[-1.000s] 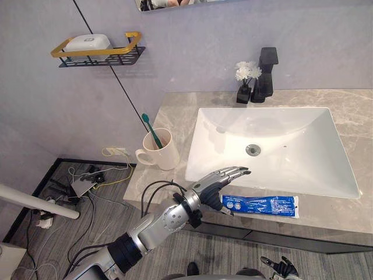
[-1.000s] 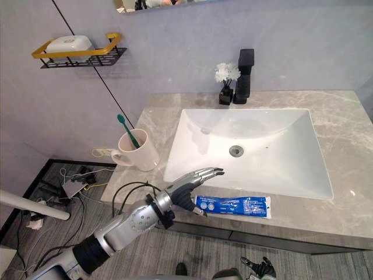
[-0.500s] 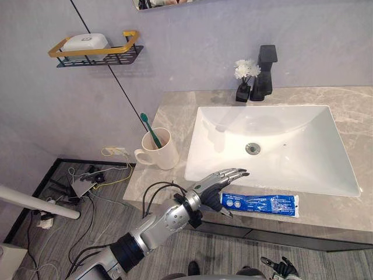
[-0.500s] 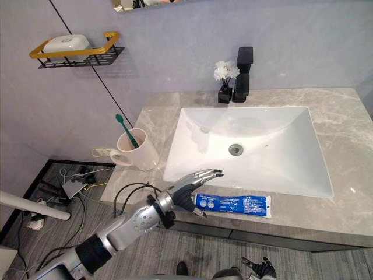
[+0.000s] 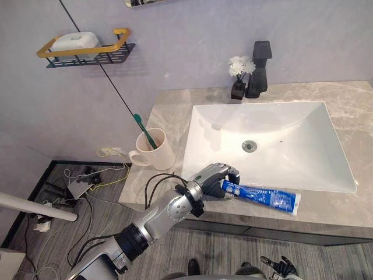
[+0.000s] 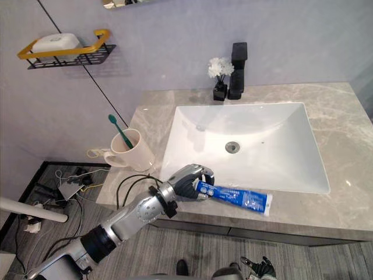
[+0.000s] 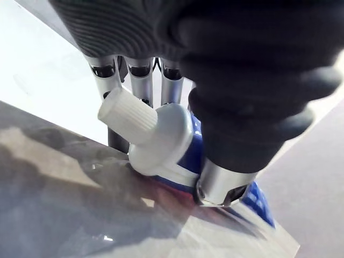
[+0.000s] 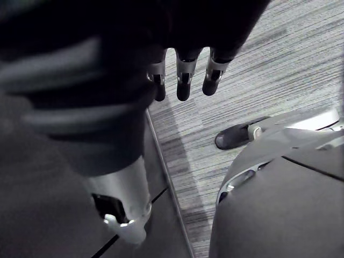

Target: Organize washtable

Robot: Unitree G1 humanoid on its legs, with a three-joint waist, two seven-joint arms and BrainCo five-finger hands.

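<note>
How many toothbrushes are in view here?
1: a green toothbrush leaning in the cream mug on the counter left of the sink; the mug's inside is partly hidden.

Print on blue toothpaste tube [image 5: 263, 197] too small to read; no legible text elsewhere.

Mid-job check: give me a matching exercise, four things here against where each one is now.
Things:
1 toothpaste
2 toothbrush
3 soap
4 flowers

Places:
A in the mug
B beside the tap
C on the wall shelf
D gripped by the left hand

Pairs: 1-D, 2-A, 3-C, 4-B
</note>
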